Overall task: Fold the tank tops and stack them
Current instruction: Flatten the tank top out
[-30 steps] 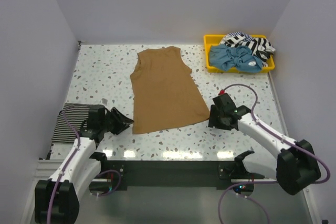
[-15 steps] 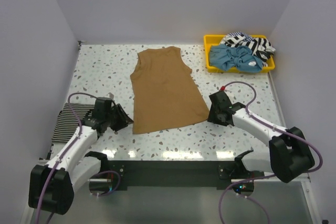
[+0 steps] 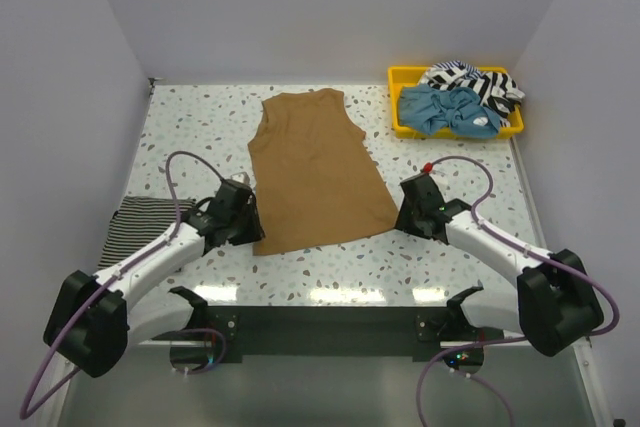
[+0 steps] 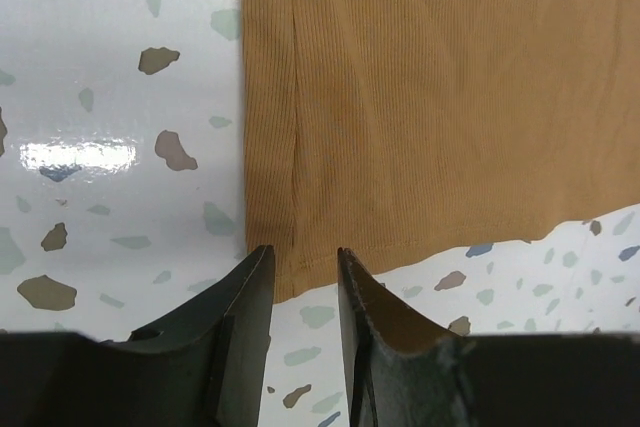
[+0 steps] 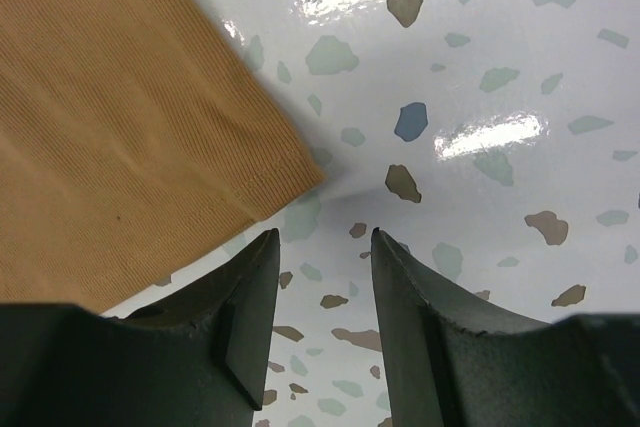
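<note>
A plain tan-brown tank top lies flat in the middle of the table, neck to the back. A folded black-and-white striped tank top lies at the left edge. My left gripper is low at the tan top's near left corner. In the left wrist view, my left gripper stands open with a narrow gap, and the hem corner of the tan top lies just past its tips. My right gripper is open beside the near right corner. In the right wrist view, that corner of the tan top lies just past my right gripper's tips, between them.
A yellow tray at the back right holds a light blue top and a bold striped top. Walls close off the table's left, right and back sides. The speckled tabletop is glossy.
My left gripper turned, staying at the tan top's near left corner. The right gripper crept toward the back, staying beside the near right corner. Both jaws narrowed a little.
</note>
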